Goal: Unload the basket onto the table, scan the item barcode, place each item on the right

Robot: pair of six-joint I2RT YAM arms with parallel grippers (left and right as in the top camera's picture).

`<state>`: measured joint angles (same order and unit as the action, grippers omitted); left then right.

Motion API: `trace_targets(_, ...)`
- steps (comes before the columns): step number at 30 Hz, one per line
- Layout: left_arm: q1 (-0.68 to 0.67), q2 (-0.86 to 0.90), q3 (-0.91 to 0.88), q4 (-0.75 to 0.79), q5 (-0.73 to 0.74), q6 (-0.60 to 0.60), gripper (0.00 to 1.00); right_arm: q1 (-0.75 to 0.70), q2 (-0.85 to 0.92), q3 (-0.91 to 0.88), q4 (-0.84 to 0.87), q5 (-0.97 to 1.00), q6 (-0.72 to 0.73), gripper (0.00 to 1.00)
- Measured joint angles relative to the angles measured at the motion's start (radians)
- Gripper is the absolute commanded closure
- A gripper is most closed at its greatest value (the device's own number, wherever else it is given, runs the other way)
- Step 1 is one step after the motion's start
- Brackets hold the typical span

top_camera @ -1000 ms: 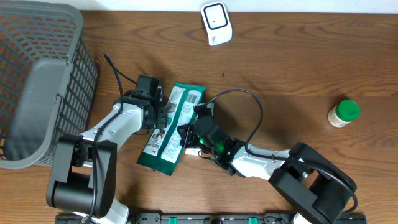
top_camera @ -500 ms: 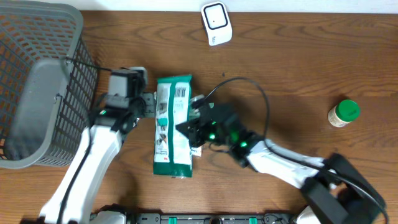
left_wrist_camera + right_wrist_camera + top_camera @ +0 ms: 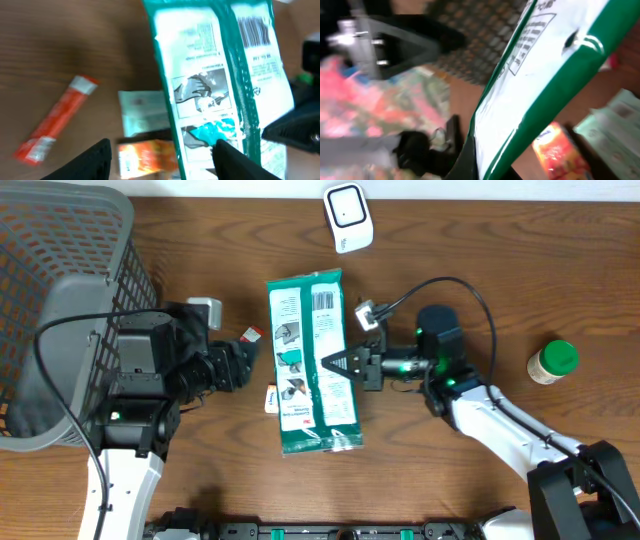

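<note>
Green-and-white packet (image 3: 305, 385) is held up lengthwise above mid-table (image 3: 480, 270), printed side up, with its barcode (image 3: 324, 301) at the far end. Small orange sachet (image 3: 272, 400) pokes out at its left edge and is partly hidden by it. A pale flat sachet (image 3: 142, 112) sits just beside the orange one.

Right gripper (image 3: 345, 366) is pinched tight on the packet's right edge. Left gripper (image 3: 240, 365) is just left of the packet and not touching it; its fingers (image 3: 97, 160) are spread wide with nothing in them. Red stick sachet (image 3: 250, 335) lies beside the left gripper, apart from the packet.

Green-lidded jar (image 3: 553, 362) stands upright at far right, lid on, contents not visible. Grey mesh basket (image 3: 60, 290) sits at far left, partly behind the left arm; only its grey floor and mesh walls show. White scanner (image 3: 347, 217) is at the far edge, beyond the packet's barcode end and apart from it.
</note>
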<state>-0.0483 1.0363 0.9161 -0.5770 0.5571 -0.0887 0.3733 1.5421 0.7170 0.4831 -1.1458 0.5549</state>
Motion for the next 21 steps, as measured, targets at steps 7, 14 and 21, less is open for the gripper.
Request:
trace_targets(7, 0.000, 0.055, 0.000, 0.006, 0.222, 0.061, 0.25, -0.063, -0.003, 0.000, 0.094, -0.174, 0.023, 0.99)
trace_targets(14, 0.000, 0.121, 0.000, 0.015, 0.337, 0.072, 0.25, -0.068, -0.005, 0.000, 0.219, -0.212, 0.081, 0.99)
trace_targets(21, 0.000, 0.202, 0.000, 0.068, 0.504, 0.076, 0.26, -0.068, -0.005, 0.000, 0.269, -0.206, 0.146, 0.99)
